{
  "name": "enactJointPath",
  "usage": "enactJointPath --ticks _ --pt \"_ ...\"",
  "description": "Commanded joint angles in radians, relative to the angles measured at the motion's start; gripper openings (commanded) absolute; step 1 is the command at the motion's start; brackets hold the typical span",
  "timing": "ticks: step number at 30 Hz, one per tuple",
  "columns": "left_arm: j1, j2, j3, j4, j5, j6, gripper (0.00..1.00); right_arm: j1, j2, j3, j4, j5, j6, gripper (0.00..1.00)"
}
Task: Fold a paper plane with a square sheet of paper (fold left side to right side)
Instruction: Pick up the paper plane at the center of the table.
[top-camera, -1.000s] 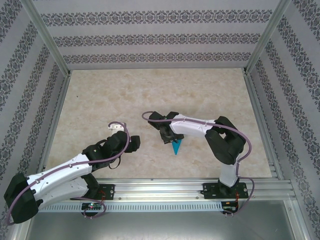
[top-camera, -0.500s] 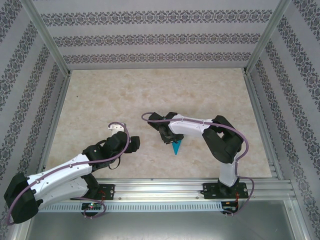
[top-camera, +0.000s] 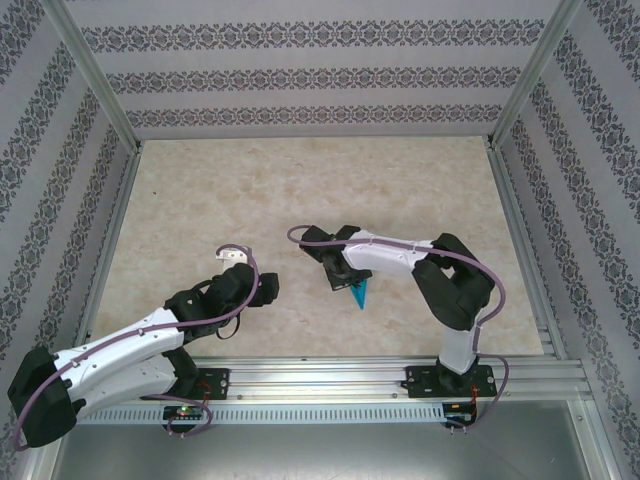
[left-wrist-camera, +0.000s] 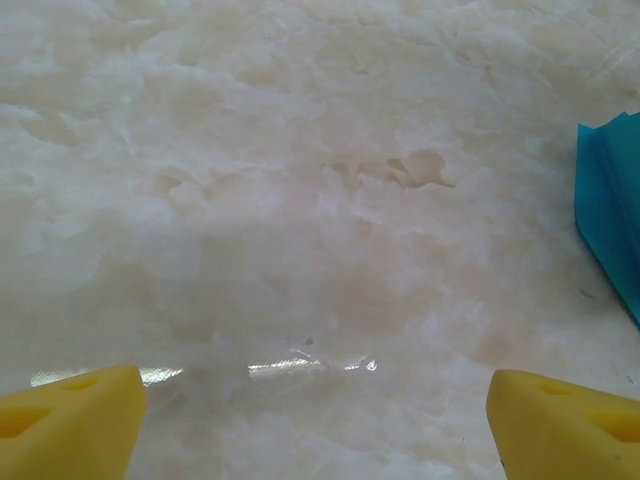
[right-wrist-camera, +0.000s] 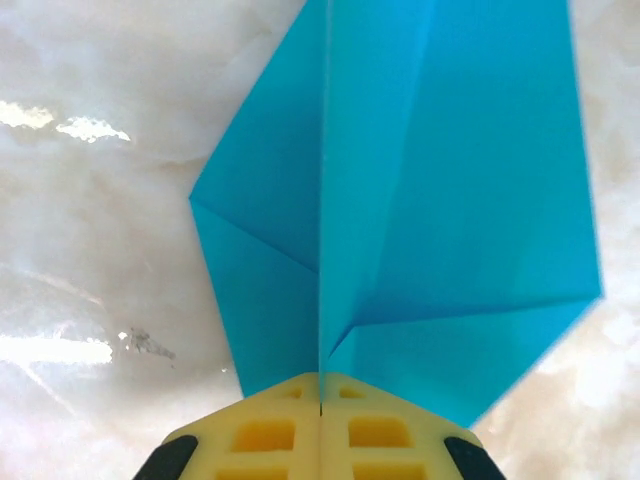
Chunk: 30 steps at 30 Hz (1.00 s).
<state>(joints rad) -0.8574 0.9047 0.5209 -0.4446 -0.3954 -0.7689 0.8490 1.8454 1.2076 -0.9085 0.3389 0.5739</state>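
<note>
The right gripper (top-camera: 346, 279) is fully closed: in the right wrist view its two yellow ribbed fingers (right-wrist-camera: 262, 432) meet with no gap between them, and the raised centre crease of the paper plane (right-wrist-camera: 430, 200), a narrow pointed dart of thin, bright teal-blue paper with straight creases, is pinched between the tips. Folded panels spread to either side of that crease and lie low over the beige marble-patterned tabletop (top-camera: 300, 180). In the overhead view the paper plane (top-camera: 361, 293) sits in the near-centre area of the tabletop, directly at the right gripper, with its pointed end directed toward the near edge. The left gripper (top-camera: 234, 257) is positioned well apart from the paper plane, to its left. Its jaws stand wide apart and hold nothing; in the left wrist view the two yellow fingertips (left-wrist-camera: 66, 428) frame bare tabletop, and one edge of the paper plane (left-wrist-camera: 610, 215) appears at the right border.
</note>
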Motion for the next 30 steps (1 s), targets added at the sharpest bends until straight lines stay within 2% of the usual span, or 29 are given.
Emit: enactJointPath --ticks 1,3,7,10,17,23,30 --pt "0.011 -0.019 0.014 -0.035 -0.023 -0.011 0.89 -0.027 -0.096 -0.031 0.021 -0.008 -0.014 0.0" --pt "0.011 -0.022 0.015 -0.037 -0.023 -0.012 0.89 -0.047 -0.145 -0.057 0.055 -0.035 -0.03 0.0" --pt "0.011 -0.027 0.016 -0.04 -0.023 -0.013 0.89 -0.116 -0.244 -0.145 0.167 -0.175 -0.049 0.0" --pt "0.011 -0.028 0.016 -0.041 -0.023 -0.014 0.9 -0.148 -0.26 -0.188 0.209 -0.224 -0.049 0.0" --pt "0.011 -0.03 0.019 -0.049 -0.019 -0.016 0.9 -0.189 -0.222 -0.239 0.253 -0.242 -0.041 0.01" --pt "0.011 -0.036 0.016 -0.054 -0.02 -0.021 0.9 -0.195 -0.189 -0.236 0.23 -0.231 -0.036 0.1" --pt "0.011 -0.036 0.016 -0.055 -0.021 -0.024 0.9 -0.194 -0.165 -0.239 0.223 -0.234 -0.03 0.16"
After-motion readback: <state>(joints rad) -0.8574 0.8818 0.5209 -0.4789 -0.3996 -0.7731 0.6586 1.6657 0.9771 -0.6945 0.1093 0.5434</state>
